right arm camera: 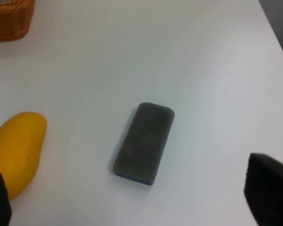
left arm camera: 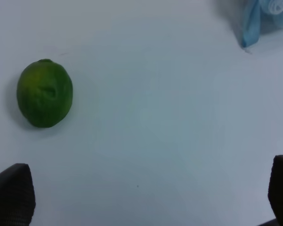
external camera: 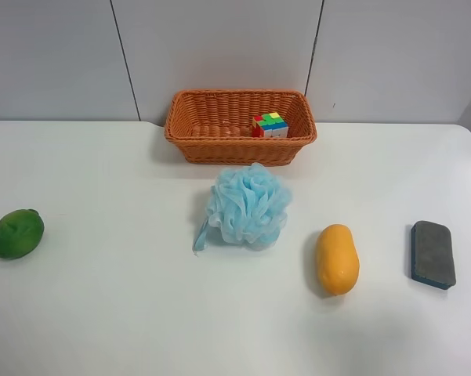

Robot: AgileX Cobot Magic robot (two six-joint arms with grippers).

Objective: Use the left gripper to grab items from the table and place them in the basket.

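Note:
The wicker basket [external camera: 240, 127] stands at the back of the white table [external camera: 125, 313] with the puzzle cube [external camera: 270, 125] inside it. The light-blue pouf [external camera: 249, 205] lies just in front of the basket. The green fruit [external camera: 16, 233] lies at the far left, the mango [external camera: 337, 258] and the grey sponge [external camera: 433, 254] at the right. No arm shows in the exterior high view. My left gripper [left arm camera: 146, 200] is open above the table, the green fruit [left arm camera: 44, 92] apart from it. My right gripper [right arm camera: 132, 197] is open above the sponge [right arm camera: 144, 142], beside the mango [right arm camera: 16, 151].
A grey panelled wall stands behind the table. A corner of the basket [right arm camera: 9, 19] shows in the right wrist view, and the pouf's cord [left arm camera: 259, 21] in the left wrist view.

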